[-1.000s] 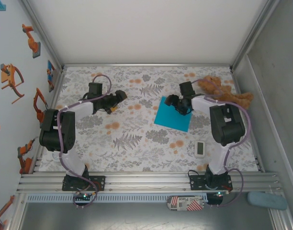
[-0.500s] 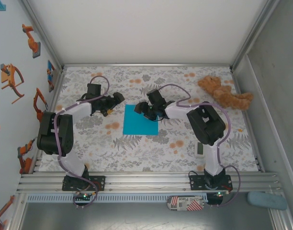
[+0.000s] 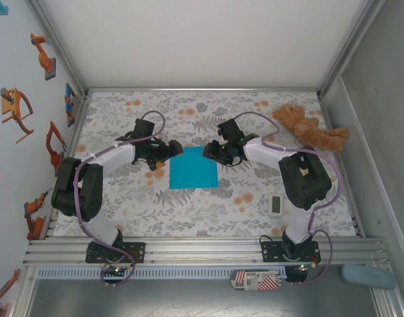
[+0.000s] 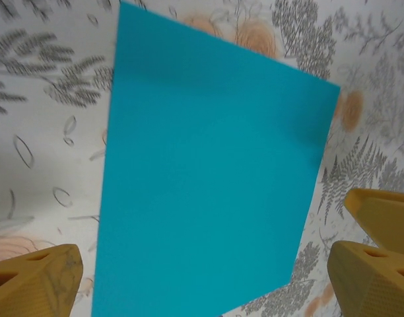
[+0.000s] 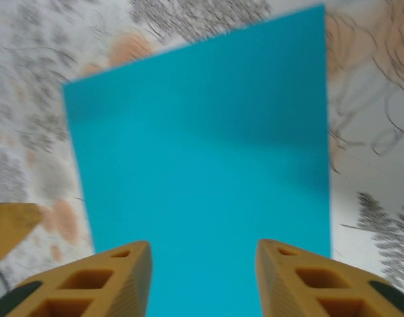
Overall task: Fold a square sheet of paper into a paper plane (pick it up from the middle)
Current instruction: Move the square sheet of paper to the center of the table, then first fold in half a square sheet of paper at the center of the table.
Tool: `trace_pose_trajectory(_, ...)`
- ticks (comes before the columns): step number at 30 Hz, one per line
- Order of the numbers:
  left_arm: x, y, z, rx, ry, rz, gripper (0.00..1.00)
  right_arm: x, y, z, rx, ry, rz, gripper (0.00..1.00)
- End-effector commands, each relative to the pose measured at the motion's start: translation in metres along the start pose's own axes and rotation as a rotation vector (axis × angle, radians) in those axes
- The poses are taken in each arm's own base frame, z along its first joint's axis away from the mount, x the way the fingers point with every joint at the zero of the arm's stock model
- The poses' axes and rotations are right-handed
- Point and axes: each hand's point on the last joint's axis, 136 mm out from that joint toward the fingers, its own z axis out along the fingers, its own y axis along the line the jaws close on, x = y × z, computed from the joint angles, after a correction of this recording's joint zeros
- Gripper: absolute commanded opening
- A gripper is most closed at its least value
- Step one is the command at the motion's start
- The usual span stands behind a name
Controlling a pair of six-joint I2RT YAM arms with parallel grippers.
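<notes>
The square sheet of paper lay flat & unfolded on the floral table, approx mid-table, btwn the two arms. Left gripper sat just beside the sheet's left edge, fingers spread wide w/ nothing held. Right gripper was at the sheet's top-right corner, jaws partly apart, fingertips over the paper, no grip visible. Teddy bear was at the far-right corner, timer nearer the right arm's base, both well apart from the sheet.
</notes>
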Motion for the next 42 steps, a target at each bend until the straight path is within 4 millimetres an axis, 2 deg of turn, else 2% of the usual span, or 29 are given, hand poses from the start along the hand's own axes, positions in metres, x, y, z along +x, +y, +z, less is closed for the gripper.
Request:
trace_pose_trajectory(1, 0.009, 0.001, -0.001, -0.041, 0.018, -0.006, 0.90, 0.005, -0.017, 0.004, 0.103, 0.045, -0.037, 0.42)
trace_pose_trajectory(5, 0.016, 0.002, 0.015, -0.067, 0.069, 0.003, 0.84, 0.007, -0.023, 0.011, 0.130, 0.063, -0.039, 0.41)
trace_pose_trajectory(13, 0.011, 0.003, 0.027, -0.079, 0.087, 0.005, 0.77, 0.010, -0.031, 0.020, 0.143, 0.077, -0.032, 0.37)
trace_pose_trajectory(16, 0.012, 0.005, 0.034, -0.076, 0.099, 0.000, 0.78, 0.012, -0.032, 0.023, 0.141, 0.090, -0.030, 0.37)
trace_pose_trajectory(24, 0.016, 0.014, 0.045, -0.062, 0.094, -0.030, 0.88, 0.014, -0.035, 0.029, 0.133, 0.097, -0.026, 0.37)
trace_pose_trajectory(31, 0.018, 0.015, 0.040, -0.052, 0.078, -0.037, 0.91, 0.014, -0.034, 0.030, 0.130, 0.098, -0.026, 0.37)
trace_pose_trajectory(36, 0.014, 0.008, 0.032, -0.038, 0.055, -0.020, 0.93, 0.011, -0.030, 0.032, 0.110, 0.089, -0.022, 0.37)
trace_pose_trajectory(42, 0.004, -0.003, 0.011, -0.044, 0.010, 0.008, 0.93, 0.009, -0.034, 0.032, 0.124, 0.070, -0.013, 0.36)
